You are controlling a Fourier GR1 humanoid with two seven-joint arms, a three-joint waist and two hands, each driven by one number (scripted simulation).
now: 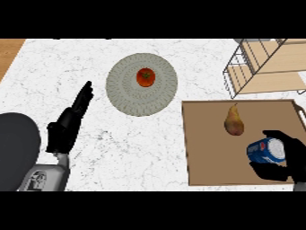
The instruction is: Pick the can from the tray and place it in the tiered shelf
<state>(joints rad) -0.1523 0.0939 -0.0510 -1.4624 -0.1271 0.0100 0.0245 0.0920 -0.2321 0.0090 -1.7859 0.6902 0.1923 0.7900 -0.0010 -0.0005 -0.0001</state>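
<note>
The right hand curls round the blue can, whose label can't be read. The can lies tipped, top end pointing right, towards the palm. The left hand is open, fingers straight

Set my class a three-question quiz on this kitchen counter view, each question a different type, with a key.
1. True or false: the blue and white can stands on the grey round plate.
2. Which hand curls round the can? A) left hand B) right hand
3. Fill in: beside the can on the brown tray lies a yellow-brown ____.

Key: 1 false; 2 B; 3 pear.
</note>
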